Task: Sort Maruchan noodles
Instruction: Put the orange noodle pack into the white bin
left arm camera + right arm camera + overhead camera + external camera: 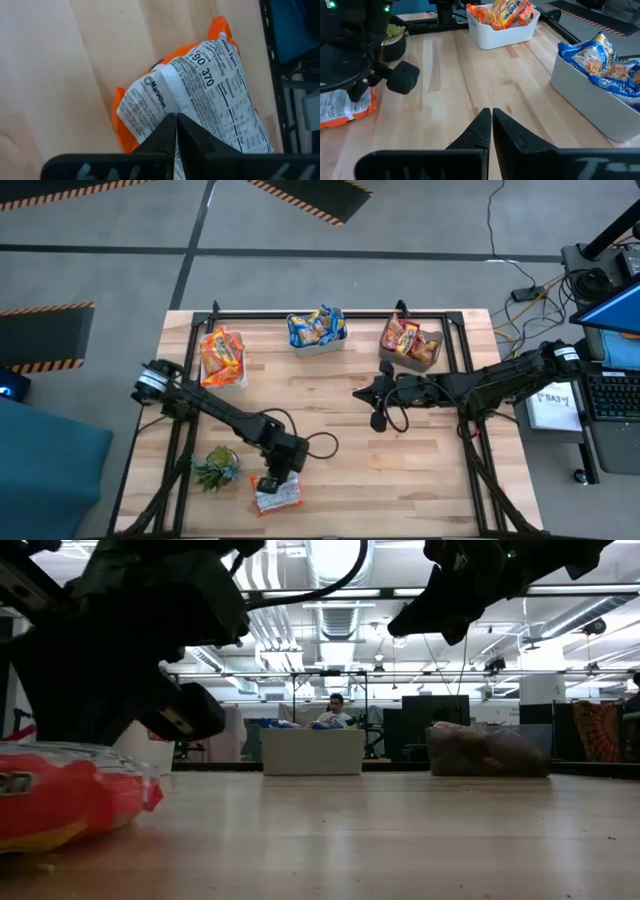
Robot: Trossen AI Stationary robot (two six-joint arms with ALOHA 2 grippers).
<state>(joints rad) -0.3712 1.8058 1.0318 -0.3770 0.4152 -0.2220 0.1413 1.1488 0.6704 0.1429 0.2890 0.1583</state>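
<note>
One wooden bench [400, 470] carries everything, and two dark arms are seen over it. The left arm is stretched from the bench's left edge toward the near edge, where the left gripper [268, 483] is held directly above a single loose Maruchan packet [279, 497]. In the left wrist view its two fingers are pressed together with no gap, and nothing is gripped between them; the packet [200, 100] lies just beyond the tips, printed back upward, white with orange ends. The right arm is extended from the right edge toward the bench's middle, and the right gripper [364, 393] is held above bare wood, its fingers [475, 131] likewise closed on nothing.

Three bins are lined along the far edge. A white bin [243, 372] at the left is filled with red-and-orange packets [220, 352]. A white bin [320, 346] at the middle is filled with blue-and-yellow packets [318, 326]. A clear bin [433, 360] at the right is filled with packets in red and tan [402, 336]. The packets in each bin are heaped and overlapped, so a count inside the bins cannot be made.

One small green plant [216, 466] is set near the near-left corner, beside the loose packet but apart from it.

In the low view the loose packet [70, 795] is cut off at the edge, and a person [336, 712] is partly seen in the room beyond the middle bin.
</note>
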